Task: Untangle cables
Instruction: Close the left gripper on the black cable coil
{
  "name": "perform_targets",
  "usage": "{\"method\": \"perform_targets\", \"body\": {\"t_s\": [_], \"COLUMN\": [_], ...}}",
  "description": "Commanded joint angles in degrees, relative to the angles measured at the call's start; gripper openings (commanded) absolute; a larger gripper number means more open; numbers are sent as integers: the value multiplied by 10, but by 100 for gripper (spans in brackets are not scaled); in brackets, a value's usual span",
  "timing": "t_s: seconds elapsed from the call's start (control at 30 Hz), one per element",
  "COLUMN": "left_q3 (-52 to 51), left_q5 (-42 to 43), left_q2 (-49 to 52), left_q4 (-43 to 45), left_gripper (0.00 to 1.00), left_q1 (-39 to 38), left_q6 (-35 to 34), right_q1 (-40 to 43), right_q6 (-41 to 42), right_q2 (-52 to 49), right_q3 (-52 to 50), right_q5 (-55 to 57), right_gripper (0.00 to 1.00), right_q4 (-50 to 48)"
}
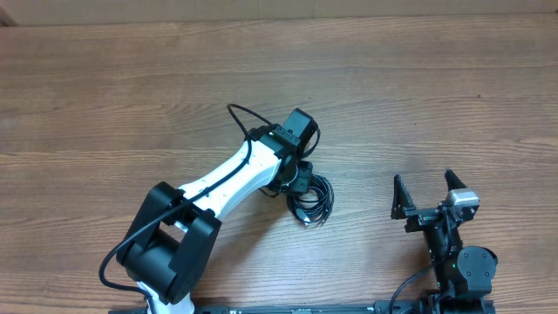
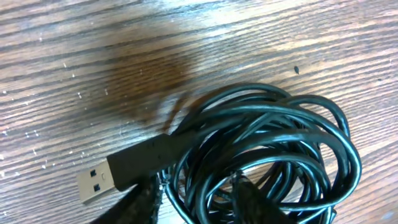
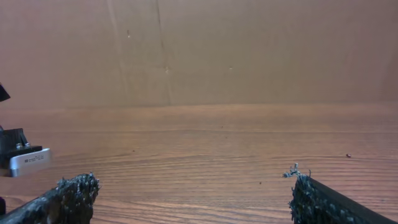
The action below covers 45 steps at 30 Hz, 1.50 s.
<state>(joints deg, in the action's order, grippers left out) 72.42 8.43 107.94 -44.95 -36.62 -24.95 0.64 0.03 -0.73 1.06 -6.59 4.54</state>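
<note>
Coiled black cables [image 2: 267, 134] are pictured on the counter [image 1: 436, 87] at the left tool [image 2: 196, 204], its grip not discernible. Their USB plug [image 2: 124, 171] is shown best by the wrist view. The right tool [image 1: 425, 187] is spread open.

Left arm [image 1: 235, 174] extended, right fingers [image 3: 68, 198] spread wide.

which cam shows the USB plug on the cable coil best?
Left wrist: the black USB plug with silver tip lies sharp beside the coil of thin black cables. Overhead shows the coil, partly under the left arm; the plug is small and blurry. Right wrist shows neither.
</note>
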Motion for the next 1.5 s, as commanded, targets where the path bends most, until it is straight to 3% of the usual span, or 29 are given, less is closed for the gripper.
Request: {"method": "perform_targets", "body": {"t_s": [0.0,0.4,0.67,1.17,1.23,1.33,1.47], "left_q3": [8,8,8,3,1,0,0], "left_q5": [-5,-10,6,6,2,-14,-20], "left_q2": [5,5,5,6,6,7,7], "left_q4": [0,13,33,36,36,36,32], "left_gripper": [44,44,31,22,11,4,4], "left_q1": [3,3,3,1,1,3,8], "left_q6": [12,14,14,14,21,26,31], "right_q1": [-2,-2,-2,-2,-2,-2,-2], "right_q6": [4,4,4,4,4,4,4], "right_q2": [6,6,6,6,6,6,6], "right_q3": [-6,-6,-6,-6,-6,-6,-6], "right_q5": [5,5,5,5,5,5,5], "right_gripper": [100,100,100,100,100,100,100], "right_q4": [-2,-2,-2,-2,-2,-2,-2]}}
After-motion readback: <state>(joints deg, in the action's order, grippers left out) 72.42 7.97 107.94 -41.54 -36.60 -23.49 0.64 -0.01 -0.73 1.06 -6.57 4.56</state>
